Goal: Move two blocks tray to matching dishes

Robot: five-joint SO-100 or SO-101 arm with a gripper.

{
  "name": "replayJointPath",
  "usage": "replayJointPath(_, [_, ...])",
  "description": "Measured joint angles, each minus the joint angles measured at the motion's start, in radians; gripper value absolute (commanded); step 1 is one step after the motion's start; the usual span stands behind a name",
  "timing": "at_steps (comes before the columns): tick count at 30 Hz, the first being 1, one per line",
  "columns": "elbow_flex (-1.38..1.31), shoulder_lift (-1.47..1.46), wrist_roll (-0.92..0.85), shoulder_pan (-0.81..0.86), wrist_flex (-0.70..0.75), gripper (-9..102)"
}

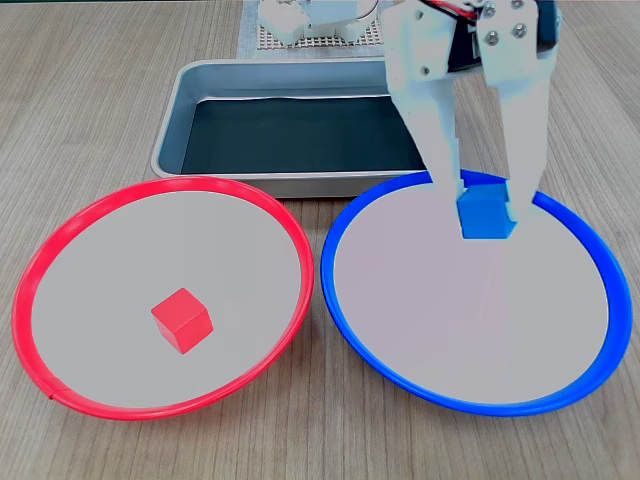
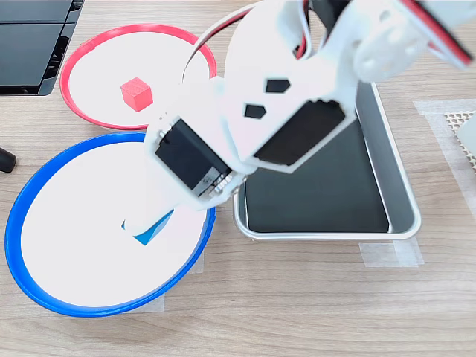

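Blue block (image 1: 486,212): clamped betw. gripper (image 1: 486,205) fingers, low over blue-rim dish (image 1: 590,260), far side nr tray; prob. abt to be released there.
Red block (image 1: 181,320): already lying in red-rim dish (image 1: 40,270), colours match.
Tray (image 1: 180,110): behind dishes, black liner bare.
Obstacles: none nr gripper; dishes just beside each other.
Black object (image 2: 33,44): at corner, well apart.

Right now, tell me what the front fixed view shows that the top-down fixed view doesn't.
Front view alone: both white fingers clamped on the blue block, over the blue-rimmed dish.

Top-down view alone: tape by the tray, and a black device at upper left.

Both: the red block resting in the red-rimmed dish, tray holding no blocks.
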Motion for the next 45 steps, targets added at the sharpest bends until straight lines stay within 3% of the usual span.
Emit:
replayJointPath(9, [0.101, -0.006, -0.015, 0.064, -0.25, 31])
replayJointPath(12, [0.166, 0.049, -0.029, 0.057, -0.295, 27])
replayJointPath(14, [0.212, 0.103, -0.006, 0.072, -0.334, 0])
replayJointPath(17, [0.298, 0.222, 0.146, 0.106, -0.468, -1])
replayJointPath(23, [0.531, 0.532, 0.699, 0.241, -0.784, -1])
replayJointPath(27, [0.707, 0.775, 0.865, 0.313, -0.845, -1])
replayJointPath(29, [0.778, 0.894, 0.874, 0.328, -0.77, -1])
replayJointPath(37, [1.224, 1.454, 0.715, 0.344, -0.224, -1])
replayJointPath(45, [1.266, 1.807, 0.721, 0.301, 0.301, 0])
